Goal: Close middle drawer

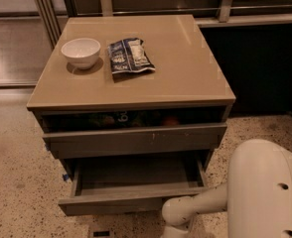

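Note:
The middle drawer (136,175) of the grey-brown cabinet (131,83) stands pulled out, its grey floor bare and its plain front (111,206) nearest the camera. Above it, the top drawer front (136,140) with a small pale scratch sits slightly ajar, and dim items show in the gap. My white arm (265,192) comes in from the lower right. Its rounded link (178,214) lies just below the right end of the middle drawer's front. The gripper is out of view below the bottom edge.
On the cabinet top sit a white bowl (81,52) at the left and a dark snack bag (130,56) beside it. Speckled floor (17,182) surrounds the cabinet. A dark wall panel (260,63) is at the right, metal rails behind.

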You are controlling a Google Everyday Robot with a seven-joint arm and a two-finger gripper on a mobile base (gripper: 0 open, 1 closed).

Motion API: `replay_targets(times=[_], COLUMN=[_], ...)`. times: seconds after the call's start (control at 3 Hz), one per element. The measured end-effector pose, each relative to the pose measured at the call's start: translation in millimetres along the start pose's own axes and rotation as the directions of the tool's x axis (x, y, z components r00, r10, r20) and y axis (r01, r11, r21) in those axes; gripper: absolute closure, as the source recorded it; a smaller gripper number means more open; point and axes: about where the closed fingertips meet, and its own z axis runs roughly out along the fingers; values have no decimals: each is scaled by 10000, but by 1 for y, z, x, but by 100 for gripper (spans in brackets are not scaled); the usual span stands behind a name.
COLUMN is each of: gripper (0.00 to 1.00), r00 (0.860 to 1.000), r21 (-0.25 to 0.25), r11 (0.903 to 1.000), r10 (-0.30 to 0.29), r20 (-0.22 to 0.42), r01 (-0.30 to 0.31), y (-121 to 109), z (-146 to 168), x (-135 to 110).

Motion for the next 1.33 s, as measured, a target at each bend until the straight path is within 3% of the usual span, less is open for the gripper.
replay_targets(times=[0.67,1.0,1.33], gripper=[0,0,0], r00=[9994,9957,9944], r21=[201,343,433], r11=[9992,9951,9935], r10=[-346,-926,-1055], r20=[-55,-38,-67], r01=[347,927,1057], y=[-2,1,-3], z=[0,-3,-2], x=[-6,-10,-17])
